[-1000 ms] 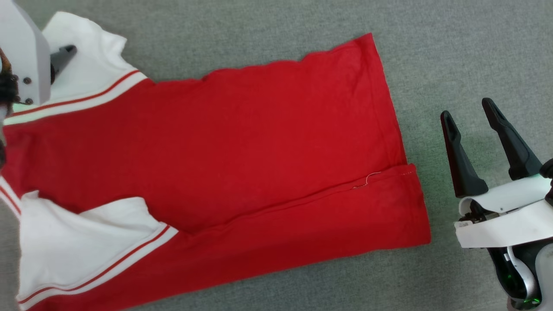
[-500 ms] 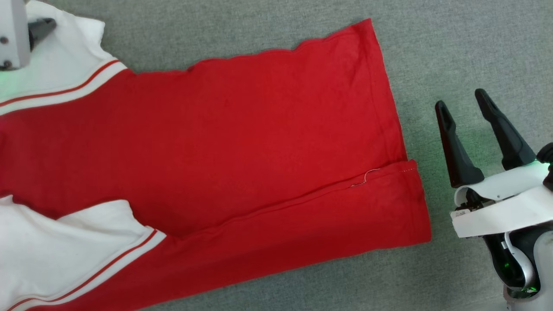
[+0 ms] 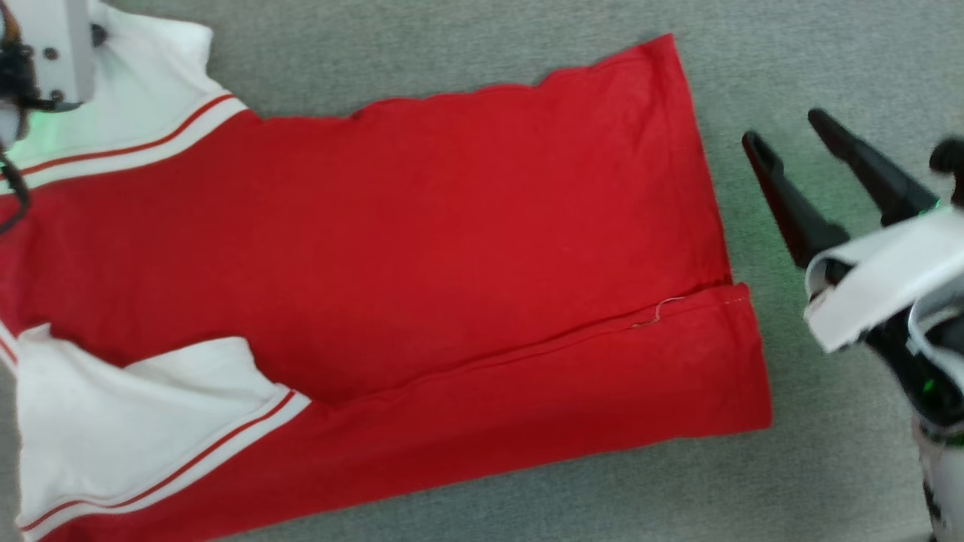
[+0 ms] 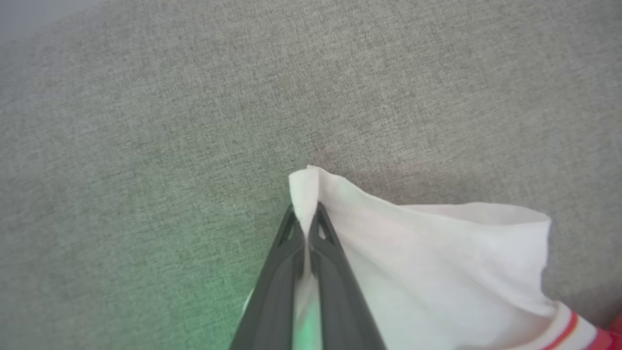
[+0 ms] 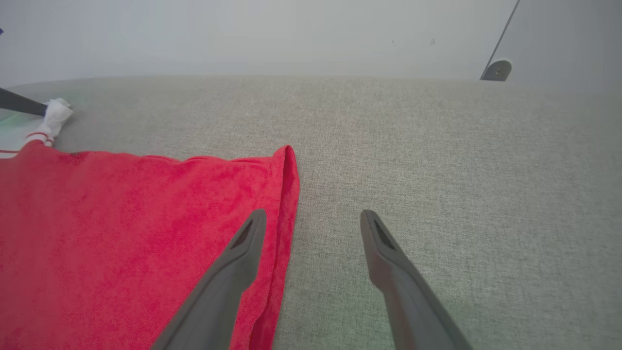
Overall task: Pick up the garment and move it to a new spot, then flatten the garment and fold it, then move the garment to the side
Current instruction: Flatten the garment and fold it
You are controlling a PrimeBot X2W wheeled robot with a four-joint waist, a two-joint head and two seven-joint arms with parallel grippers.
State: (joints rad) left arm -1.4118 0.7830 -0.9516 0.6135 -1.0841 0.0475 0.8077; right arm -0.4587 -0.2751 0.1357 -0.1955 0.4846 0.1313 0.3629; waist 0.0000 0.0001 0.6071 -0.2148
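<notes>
The red garment [image 3: 422, 248] lies spread on the grey cloth surface, back side up, with its hem at the right and both white sleeves at the left. Its near long edge is folded over onto the body. My left gripper [image 4: 306, 216] is shut on the tip of the far white sleeve [image 4: 418, 272]; in the head view its pale wrist housing [image 3: 49, 53] sits over that sleeve [image 3: 143, 90]. My right gripper [image 3: 783, 128] stands open just right of the hem, off the cloth. In the right wrist view its left finger [image 5: 238, 262] overlaps the hem edge [image 5: 286, 194].
Grey fabric surface [image 3: 821, 467] surrounds the garment, with free room right of the hem and along the far side. A pale wall [image 5: 291, 34] rises behind the surface's far edge, with a thin rod and round foot [image 5: 496, 69] at the upper right.
My right gripper has risen up the head view along the hem and is blurred with motion. The head view itself has shifted. The left gripper has just closed on the far sleeve.
</notes>
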